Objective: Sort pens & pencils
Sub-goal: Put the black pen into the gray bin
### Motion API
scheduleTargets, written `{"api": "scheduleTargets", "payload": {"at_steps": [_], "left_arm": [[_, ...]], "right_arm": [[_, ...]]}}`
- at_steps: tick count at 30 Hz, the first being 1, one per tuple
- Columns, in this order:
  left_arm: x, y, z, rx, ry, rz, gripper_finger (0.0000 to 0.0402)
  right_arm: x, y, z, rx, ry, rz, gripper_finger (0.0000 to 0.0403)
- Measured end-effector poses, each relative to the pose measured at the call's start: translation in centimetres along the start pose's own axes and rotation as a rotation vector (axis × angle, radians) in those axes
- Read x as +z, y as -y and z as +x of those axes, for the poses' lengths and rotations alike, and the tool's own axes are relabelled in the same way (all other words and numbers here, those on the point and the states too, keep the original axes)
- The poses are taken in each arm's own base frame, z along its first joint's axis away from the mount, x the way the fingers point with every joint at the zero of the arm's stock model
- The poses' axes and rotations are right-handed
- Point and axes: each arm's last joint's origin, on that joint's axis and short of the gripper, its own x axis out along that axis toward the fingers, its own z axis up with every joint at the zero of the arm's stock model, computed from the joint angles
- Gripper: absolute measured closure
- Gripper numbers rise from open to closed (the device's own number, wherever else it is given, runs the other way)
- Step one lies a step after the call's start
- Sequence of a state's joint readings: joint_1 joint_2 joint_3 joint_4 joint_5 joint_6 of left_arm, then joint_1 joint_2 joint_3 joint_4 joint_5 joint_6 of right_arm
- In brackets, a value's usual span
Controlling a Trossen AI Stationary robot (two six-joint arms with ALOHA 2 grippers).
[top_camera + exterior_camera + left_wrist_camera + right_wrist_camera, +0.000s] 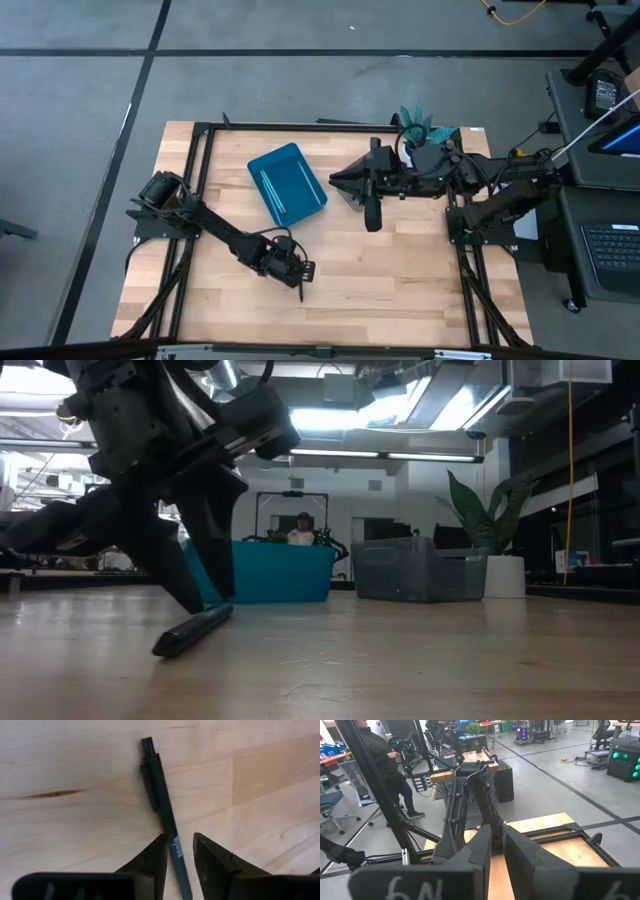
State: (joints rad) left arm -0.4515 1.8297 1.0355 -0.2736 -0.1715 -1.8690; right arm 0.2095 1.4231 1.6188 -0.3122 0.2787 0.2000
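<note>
Down at the near middle of the surface (400, 290), we see the left tool (300, 281) with its fingers (156, 857) spread apart, one on each side of a black pen (167, 816) that lies flat on the wood. The pen runs out ahead of the fingers with its clip end farthest from them; whether the fingertips touch its barrel we cannot tell. From the low view the same pen rests on the boards just beside the dark fingers, one end slightly raised.

Farther back, left of centre, a teal tray (287, 184) sits at an angle, and thin light blue sticks (273, 189) lie inside it. The right tool (372, 213) hangs over the back of the surface high above a grey bin (418, 568), well apart from the pen. Its fingers stand only a narrow gap apart with nothing between them.

A green plant (417, 122) stands at the back edge. Beyond the surface, a person (380, 757) stands in the room.
</note>
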Motion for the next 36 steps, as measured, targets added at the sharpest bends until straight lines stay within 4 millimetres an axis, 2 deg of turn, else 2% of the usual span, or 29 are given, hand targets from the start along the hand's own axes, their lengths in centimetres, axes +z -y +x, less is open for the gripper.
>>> {"api": "scheduleTargets", "payload": {"at_steps": [6, 14, 18, 25, 36], "left_arm": [[0.3, -0.2, 0.1, 0.027, -0.001, -0.001, 0.0314], [0.1, -0.2, 2.2, 0.031, -0.08, 0.004, 0.0314], [0.0, -0.3, 2.6, 0.047, -0.102, 0.005, 0.0317], [0.2, -0.4, 2.8, 0.064, -0.131, 0.001, 0.0331], [0.7, -0.5, 2.8, 0.096, -0.155, 0.04, 0.0375]], "right_arm": [[0.0, 0.1, 0.0, -0.002, 0.0, 0.0, 0.035], [0.0, 0.0, 0.0, -0.001, 0.003, 0.001, 0.035], [0.0, 0.0, 0.0, -0.001, 0.003, 0.002, 0.035], [0.1, 0.0, 0.0, 0.0, 0.009, 0.006, 0.035], [0.2, 0.0, 0.0, 0.0, 0.018, 0.009, 0.035]]}}
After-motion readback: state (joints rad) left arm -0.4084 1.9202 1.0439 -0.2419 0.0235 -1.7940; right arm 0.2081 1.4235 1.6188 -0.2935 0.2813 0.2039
